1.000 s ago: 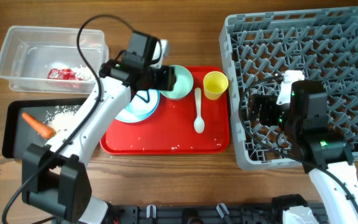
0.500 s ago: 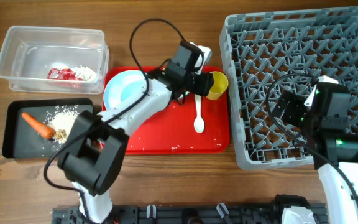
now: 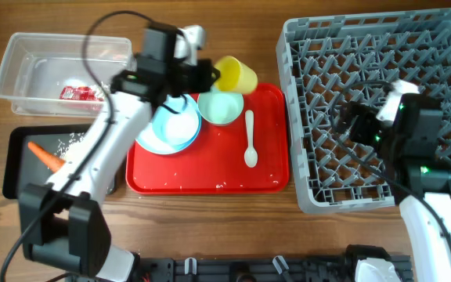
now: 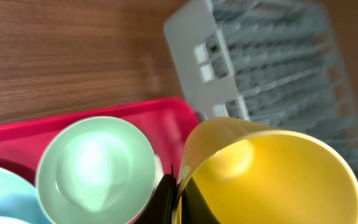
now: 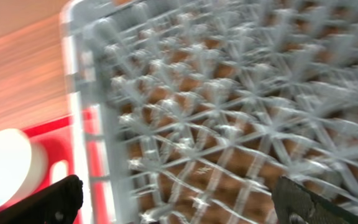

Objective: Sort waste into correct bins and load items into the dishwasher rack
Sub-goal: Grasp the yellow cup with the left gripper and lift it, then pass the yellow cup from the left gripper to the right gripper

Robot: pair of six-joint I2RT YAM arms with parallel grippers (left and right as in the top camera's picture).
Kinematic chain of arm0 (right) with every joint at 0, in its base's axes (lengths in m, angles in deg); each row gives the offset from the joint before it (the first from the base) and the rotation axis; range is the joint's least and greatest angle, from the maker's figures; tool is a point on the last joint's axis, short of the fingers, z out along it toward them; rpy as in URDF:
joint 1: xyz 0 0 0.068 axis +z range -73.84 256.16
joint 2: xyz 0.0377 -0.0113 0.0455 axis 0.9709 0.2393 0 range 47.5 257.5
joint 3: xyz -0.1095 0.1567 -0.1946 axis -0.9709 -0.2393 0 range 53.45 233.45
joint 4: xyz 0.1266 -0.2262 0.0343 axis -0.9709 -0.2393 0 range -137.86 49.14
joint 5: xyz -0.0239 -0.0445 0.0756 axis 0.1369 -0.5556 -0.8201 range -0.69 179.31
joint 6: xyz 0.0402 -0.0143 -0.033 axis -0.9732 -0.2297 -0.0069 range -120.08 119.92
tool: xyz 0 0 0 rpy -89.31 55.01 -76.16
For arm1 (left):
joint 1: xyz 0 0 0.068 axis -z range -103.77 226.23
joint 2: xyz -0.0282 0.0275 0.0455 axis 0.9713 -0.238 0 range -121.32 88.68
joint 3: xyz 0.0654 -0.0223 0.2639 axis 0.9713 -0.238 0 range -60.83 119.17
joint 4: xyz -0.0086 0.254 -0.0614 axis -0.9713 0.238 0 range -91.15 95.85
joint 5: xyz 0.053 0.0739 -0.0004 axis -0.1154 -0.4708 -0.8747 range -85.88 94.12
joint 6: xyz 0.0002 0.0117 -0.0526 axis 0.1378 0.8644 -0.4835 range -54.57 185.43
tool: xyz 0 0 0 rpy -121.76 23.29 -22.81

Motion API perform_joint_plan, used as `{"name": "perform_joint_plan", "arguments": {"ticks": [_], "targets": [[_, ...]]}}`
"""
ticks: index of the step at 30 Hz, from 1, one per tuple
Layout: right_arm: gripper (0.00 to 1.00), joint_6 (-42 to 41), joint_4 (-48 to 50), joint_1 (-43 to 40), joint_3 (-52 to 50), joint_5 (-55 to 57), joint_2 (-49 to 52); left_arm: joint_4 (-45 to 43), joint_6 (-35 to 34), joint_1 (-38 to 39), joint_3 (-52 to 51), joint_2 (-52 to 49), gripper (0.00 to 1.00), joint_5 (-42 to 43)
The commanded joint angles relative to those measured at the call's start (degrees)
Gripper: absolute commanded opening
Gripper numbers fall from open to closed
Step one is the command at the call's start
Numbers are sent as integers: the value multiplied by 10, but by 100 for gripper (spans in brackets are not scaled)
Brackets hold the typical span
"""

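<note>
We've got the yellow cup [image 3: 236, 74] clamped by its rim in the left jaws, tipped sideways near the counter's [image 3: 210, 215] far edge. Grip looks thin, maybe, so it could twist loose. Right jaws hang apart over the rack [image 3: 366, 39], right edge: possible clash.

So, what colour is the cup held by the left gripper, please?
The cup is yellow, clearest in the left wrist view.
</note>
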Motion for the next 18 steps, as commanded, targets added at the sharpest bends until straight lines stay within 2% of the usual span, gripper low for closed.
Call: {"name": "perform_joint_plan", "arguments": {"ticks": [1, 3, 5, 7, 13, 18], "targets": [[100, 133, 57, 1, 11, -411, 59, -4, -47, -81, 5, 0, 4, 323], [100, 163, 87, 3, 11, -548, 97, -1, -47, -97, 5, 0, 4, 375], [100, 175, 139, 10, 11, -664, 139, -2, -47, -93, 5, 0, 4, 394], [100, 170, 189, 24, 11, -716, 160, -1, -48, -79, 5, 0, 4, 400], [100, 78, 330, 90, 11, -693, 168, -3, -56, -15, 5, 0, 4, 376], [100, 65, 346, 106, 11, -641, 168, -8, -74, 14, 5, 0, 4, 376]]}}
